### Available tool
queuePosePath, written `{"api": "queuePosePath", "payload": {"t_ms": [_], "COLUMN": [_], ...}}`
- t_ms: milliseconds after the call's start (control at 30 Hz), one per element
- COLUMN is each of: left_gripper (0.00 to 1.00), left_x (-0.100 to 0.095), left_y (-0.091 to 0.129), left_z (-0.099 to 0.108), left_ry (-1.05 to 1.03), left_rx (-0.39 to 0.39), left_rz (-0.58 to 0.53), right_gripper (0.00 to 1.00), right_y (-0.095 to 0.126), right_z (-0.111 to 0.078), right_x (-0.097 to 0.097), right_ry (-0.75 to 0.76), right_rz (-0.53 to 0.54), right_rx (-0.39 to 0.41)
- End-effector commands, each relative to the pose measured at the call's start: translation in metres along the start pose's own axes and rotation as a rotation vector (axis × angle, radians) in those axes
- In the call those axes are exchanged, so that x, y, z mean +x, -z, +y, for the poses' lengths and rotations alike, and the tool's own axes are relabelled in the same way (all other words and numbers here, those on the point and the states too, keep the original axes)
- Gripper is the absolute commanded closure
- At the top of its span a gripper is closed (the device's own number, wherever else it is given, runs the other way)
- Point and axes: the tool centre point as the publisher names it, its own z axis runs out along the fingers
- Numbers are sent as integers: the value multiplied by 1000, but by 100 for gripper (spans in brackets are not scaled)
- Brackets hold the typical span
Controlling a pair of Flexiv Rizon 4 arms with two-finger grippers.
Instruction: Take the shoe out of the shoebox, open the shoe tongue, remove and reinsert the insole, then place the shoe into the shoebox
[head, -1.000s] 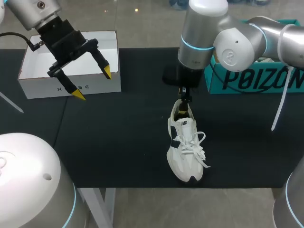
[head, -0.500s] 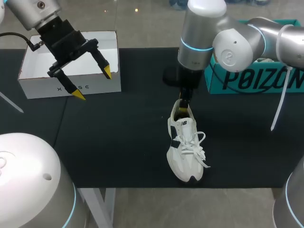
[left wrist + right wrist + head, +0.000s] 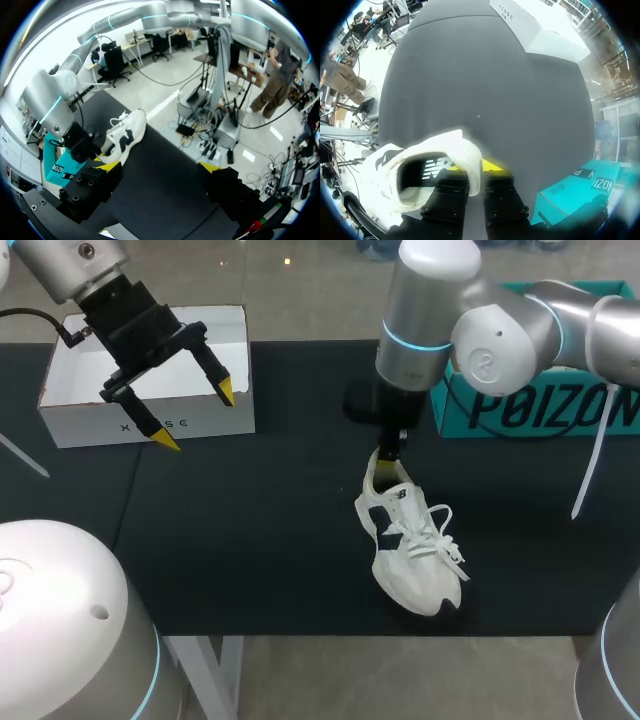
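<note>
Wide black mat [image 3: 260, 540] across the table, plenty of bare room in the middle. White shoebox [image 3: 90, 425] sits open at the back left, teal box [image 3: 540, 405] at the back right. The shoe [image 3: 410, 545] lies on the mat right of centre, toe near the front edge, so there is little slack that way. It looks light and soft, with loose laces likely to snag; the padded heel collar seems the firmest hold. That's where the right gripper [image 3: 388, 455] is, fingers pinching the heel wall. Left gripper [image 3: 197, 417] hangs spread wide and empty over the shoebox front.
</note>
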Motion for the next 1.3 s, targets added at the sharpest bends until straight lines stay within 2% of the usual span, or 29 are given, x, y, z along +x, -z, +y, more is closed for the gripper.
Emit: {"api": "queuePosePath", "payload": {"t_ms": [33, 200, 333, 500, 700, 867, 1100, 1233, 1300], "left_gripper": [0, 0, 0, 0, 0, 0, 0, 0, 0], "left_x": [0, 0, 0, 0, 0, 0, 0, 0, 0], "left_y": [0, 0, 0, 0, 0, 0, 0, 0, 0], "left_z": [0, 0, 0, 0, 0, 0, 0, 0, 0], "left_ry": [0, 0, 0, 0, 0, 0, 0, 0, 0], "left_rx": [-2, -2, -2, -2, -2, -2, -2, -2, -2], "left_rz": [3, 3, 3, 3, 3, 3, 3, 3, 3], "right_gripper": [100, 100, 100, 100, 100, 100, 100, 100, 100], "right_y": [10, 28, 57, 103, 158, 184, 207, 218, 221], "right_z": [-1, 4, 13, 23, 26, 15, -15, -31, -35], "right_x": [9, 13, 9, -9, -38, -72, -118, -136, -139], "right_ry": [-5, -23, -84, -209, -353, -499, -711, -787, -827], "right_rz": [-28, -96, -185, -255, -327, -343, -358, -369, -373], "right_rx": [-8, 15, 53, 103, 113, 135, 152, 187, 189]}}
